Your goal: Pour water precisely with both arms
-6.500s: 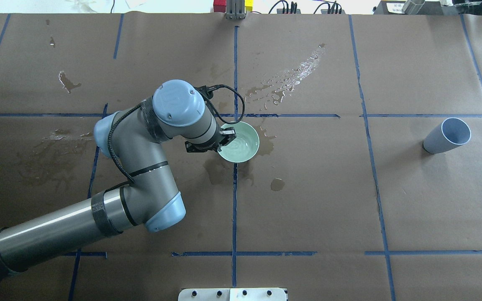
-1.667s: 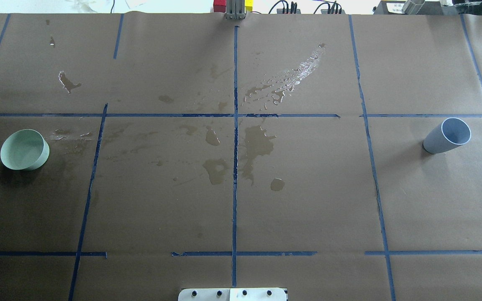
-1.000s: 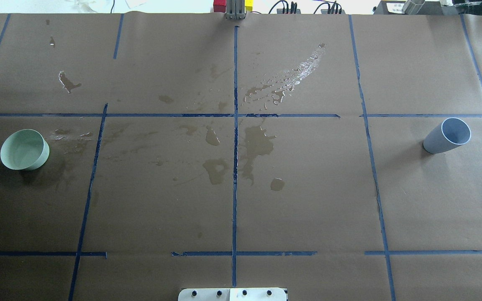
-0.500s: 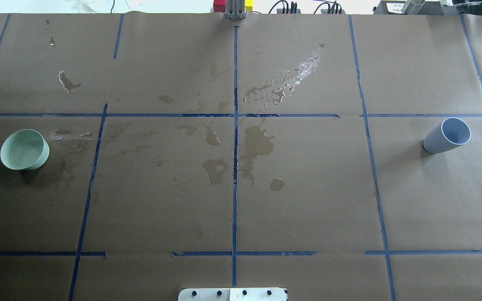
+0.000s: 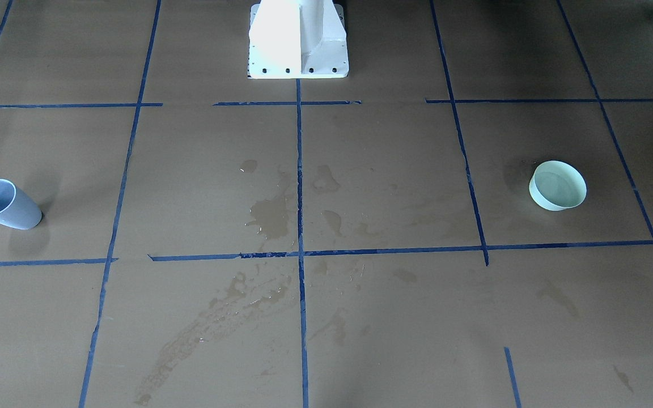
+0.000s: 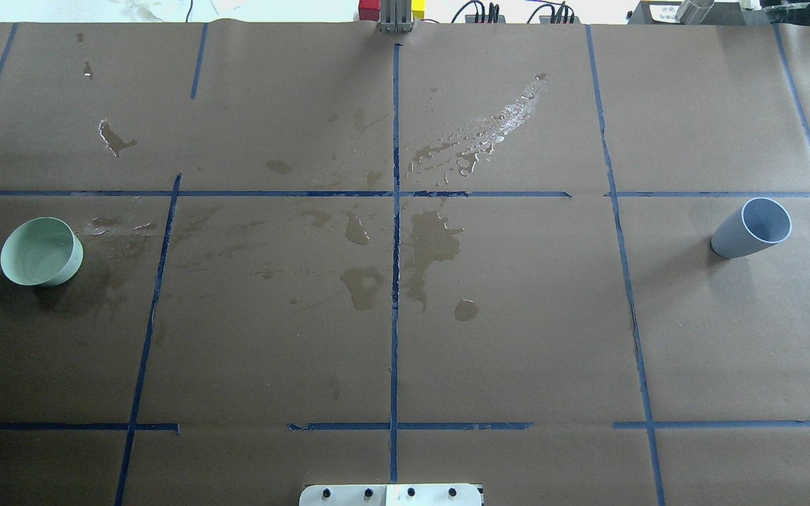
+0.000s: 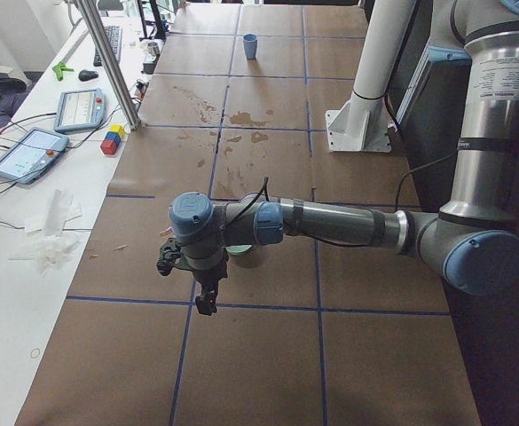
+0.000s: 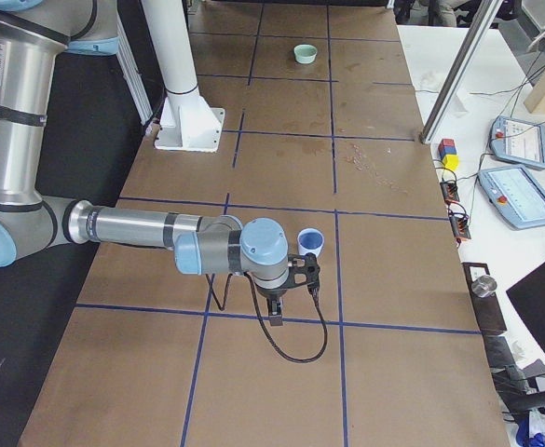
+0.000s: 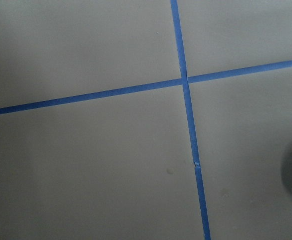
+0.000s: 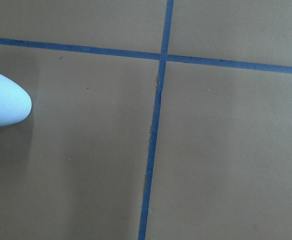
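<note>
**Only a faint sheen of water (image 5: 559, 191) in the green bowl (image 5: 537, 198); both arms at the tabletop's ends**

Faintly glossy against the pale plastic, the water lies in the bottom of the bowl. The bowl stands upright at the right of the front-facing view and at the far left of the overhead view. A grey-blue cup (image 6: 751, 228) stands well apart from it, at the far right of the overhead view, with its mouth open upward.

In the exterior left view the left arm (image 7: 330, 222) reaches from the right edge to the frame's middle. Its wrist hides part of the bowl. The left end effector (image 7: 208, 299) hangs pointing down over a blue tape line (image 6: 394, 316), gripping nothing, and I cannot tell how far it is open.

In the exterior right view the right arm (image 8: 142, 226) comes in from the left edge. The right end effector (image 8: 277, 314) points down just beside the cup, and its opening cannot be judged either. The cup's pale edge shows at the left of the right wrist view.

Between bowl and cup, the brown paper tabletop (image 6: 517, 337) carries dark wet patches (image 6: 433, 242) at the centre and a glossy streak (image 6: 500, 126) higher up. A white pedestal (image 5: 298, 39) stands at the top of the front-facing view.
</note>
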You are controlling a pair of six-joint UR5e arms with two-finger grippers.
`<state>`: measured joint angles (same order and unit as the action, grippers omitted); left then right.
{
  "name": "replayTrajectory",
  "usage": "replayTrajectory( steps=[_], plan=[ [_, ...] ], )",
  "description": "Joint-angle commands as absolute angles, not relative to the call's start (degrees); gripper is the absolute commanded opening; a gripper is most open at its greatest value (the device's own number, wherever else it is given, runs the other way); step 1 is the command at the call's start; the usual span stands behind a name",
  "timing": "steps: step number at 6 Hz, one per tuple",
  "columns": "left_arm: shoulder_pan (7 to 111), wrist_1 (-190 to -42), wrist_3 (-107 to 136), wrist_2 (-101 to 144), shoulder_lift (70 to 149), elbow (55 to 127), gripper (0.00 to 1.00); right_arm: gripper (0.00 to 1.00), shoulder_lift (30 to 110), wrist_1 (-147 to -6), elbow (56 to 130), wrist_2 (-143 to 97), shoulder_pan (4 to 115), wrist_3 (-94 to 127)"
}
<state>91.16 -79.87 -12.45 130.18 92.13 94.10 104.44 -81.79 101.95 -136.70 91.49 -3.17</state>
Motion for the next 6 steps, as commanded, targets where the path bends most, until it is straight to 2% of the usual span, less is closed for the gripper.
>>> replayTrajectory(
  steps=[1, 6],
  plan=[
    [90.79, -80.07, -12.48, 129.82, 92.02, 93.7, 1.0, 1.0, 104.59, -81.74, 101.69, -136.58, 91.49, -3.16],
    [90.7, -80.16, -12.48, 130.25, 92.02, 94.75, 1.0, 1.0, 104.5, -81.65, 101.25, -136.67, 91.32, -3.16]
  ],
)
